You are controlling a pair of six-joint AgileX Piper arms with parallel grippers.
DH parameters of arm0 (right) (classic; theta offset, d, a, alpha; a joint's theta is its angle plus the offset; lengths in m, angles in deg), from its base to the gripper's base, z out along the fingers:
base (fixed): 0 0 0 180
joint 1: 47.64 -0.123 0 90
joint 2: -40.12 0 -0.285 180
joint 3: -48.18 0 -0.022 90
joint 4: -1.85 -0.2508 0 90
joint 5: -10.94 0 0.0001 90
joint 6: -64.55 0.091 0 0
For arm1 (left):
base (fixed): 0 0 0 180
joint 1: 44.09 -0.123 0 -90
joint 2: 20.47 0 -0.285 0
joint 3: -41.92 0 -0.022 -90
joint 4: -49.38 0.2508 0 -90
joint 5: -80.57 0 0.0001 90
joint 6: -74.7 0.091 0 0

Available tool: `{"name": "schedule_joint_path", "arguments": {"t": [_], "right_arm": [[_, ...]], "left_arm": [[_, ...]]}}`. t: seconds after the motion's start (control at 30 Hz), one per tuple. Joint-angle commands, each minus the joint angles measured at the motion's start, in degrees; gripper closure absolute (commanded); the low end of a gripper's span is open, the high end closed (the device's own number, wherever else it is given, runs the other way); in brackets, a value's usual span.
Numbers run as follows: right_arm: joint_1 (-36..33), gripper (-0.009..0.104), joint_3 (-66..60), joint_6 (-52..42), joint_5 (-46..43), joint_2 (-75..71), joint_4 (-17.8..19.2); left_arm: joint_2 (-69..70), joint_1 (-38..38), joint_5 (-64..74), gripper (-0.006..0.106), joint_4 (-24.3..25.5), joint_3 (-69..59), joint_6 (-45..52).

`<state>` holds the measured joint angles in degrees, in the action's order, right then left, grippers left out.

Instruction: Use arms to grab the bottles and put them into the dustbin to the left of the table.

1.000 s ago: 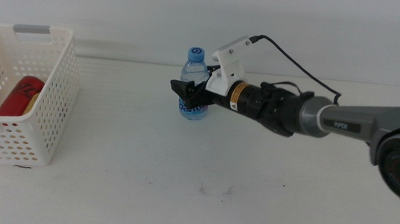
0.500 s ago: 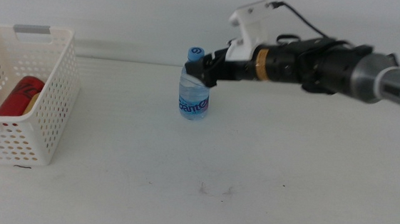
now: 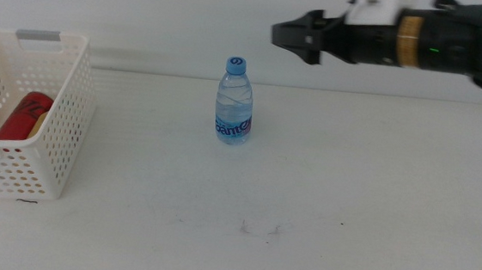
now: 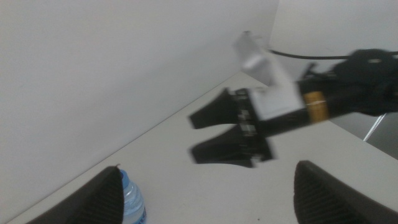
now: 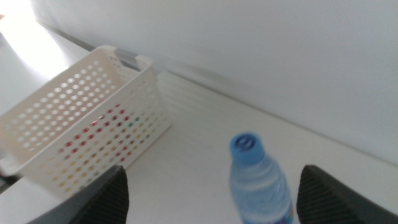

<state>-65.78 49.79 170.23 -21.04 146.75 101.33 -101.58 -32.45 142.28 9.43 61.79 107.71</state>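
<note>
Since the right hand (image 3: pixel 276 34) hung high w/ jaws apart and nothing in them, any drop back down risked clipping the cap and tipping the water bottle (image 3: pixel 235 101), which looked light and narrow. That bottle stood upright on the worktop (image 3: pixel 348 195), below the hand and a bit toward the basket (image 3: pixel 43 128). Left hand (image 4: pixel 205 193) waited, open, empty.

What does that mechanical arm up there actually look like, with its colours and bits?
The right arm is mostly black, with a white casing on top and an orange-tan band around it. Its tool ends in two dark, pointed jaws. The left wrist view shows a black cable running along it. The left tool shows only dark jaw tips.
</note>
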Motion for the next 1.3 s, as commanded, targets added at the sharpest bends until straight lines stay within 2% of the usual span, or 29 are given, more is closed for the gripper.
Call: {"name": "schedule_joint_path", "arguments": {"t": [0.0, 0.23, 0.27, 0.33, 0.4, 0.43, 0.5, 0.57, 0.6, 0.63, 0.67, 0.7, 0.73, 0.77, 0.83, 0.93, 1.27], "right_arm": [[0.93, 0.021, -4.84, 0.71, -0.8, -6.03, 0.46], [2.87, 0.021, -20.81, 3.52, -1.82, -23.92, 0.46], [3.57, 0.021, -22.98, 1.03, -1.96, -26.47, -3.03], [4.69, 0.021, -29.4, -11.88, -2.06, -32.25, -19.97], [4.02, 0.021, -33.89, -23.35, 2.48, -37.96, -31.31], [2.49, 0.021, -35.53, -27.05, 6.39, -40.39, -35.8], [-3.14, 0.021, -37.18, -42.16, 19.89, -45.84, -50.96], [-10.2, 0.021, -35.76, -68.34, 36.42, -50.24, -70.4], [-13.76, 0.021, -33.59, -84.78, 45.43, -51.53, -81.58], [-16.18, 0.021, -30.95, -96.7, 53.07, -52.19, -90.34], [-17.35, 0.021, -28.85, -101.49, 59.02, -52.31, -95.93], [-17.98, 0.021, -26.21, -102.78, 63.82, -52.34, -98.05], [-17.83, 0.021, -23.66, -101.13, 68.32, -52.59, -97.79], [-17.73, 0.021, -21.36, -99.29, 71.65, -52.7, -96.08], [-17.73, 0.021, -17.5, -96.41, 78.5, -52.82, -90.28], [-17.73, 0.021, -14.06, -94.7, 81.87, -52.82, -85.6], [-17.73, 0.021, -13.67, -94.7, 78.59, -52.82, -87.17]], "left_arm": [[0.06, 0.28, -0.35, 0.007, -0.34, 0.12, -0.28], [0.06, 0.28, -0.61, 0.007, 0.59, 0.12, -0.28], [0.06, 0.28, -0.61, 0.007, 0.59, 0.12, -0.28], [0.06, 0.28, -0.72, 0.007, 0.57, 0.12, -0.28], [0.06, 0.28, -0.72, 0.007, 0.57, 0.12, -0.28], [0.06, 0.28, -0.72, 0.007, 0.57, 0.12, -0.28], [0.06, 0.28, -0.72, 0.007, 0.69, 0.12, -0.28], [0.06, 0.28, -0.72, 0.007, 1.14, 0.12, -0.28], [0.06, 0.28, -0.72, 0.007, 1.14, 0.12, -0.28], [0.06, 0.28, -0.72, 0.007, 1.14, 0.12, -0.28], [0.06, 0.28, -0.72, 0.007, 1.14, 0.12, -0.28], [0.06, 0.28, -0.72, 0.007, 1.14, 0.12, -0.28], [0.06, 0.28, -0.72, 0.007, 1.14, 0.12, -0.28], [0.06, 0.28, -0.72, 0.007, 1.01, 0.12, -0.28], [0.06, 0.28, -0.72, 0.007, 1.15, 0.12, -0.28], [0.06, 0.28, -0.72, 0.007, 1.54, 0.12, -0.28], [0.06, 0.28, -1.16, 0.007, 1.83, 0.12, -0.09]]}}
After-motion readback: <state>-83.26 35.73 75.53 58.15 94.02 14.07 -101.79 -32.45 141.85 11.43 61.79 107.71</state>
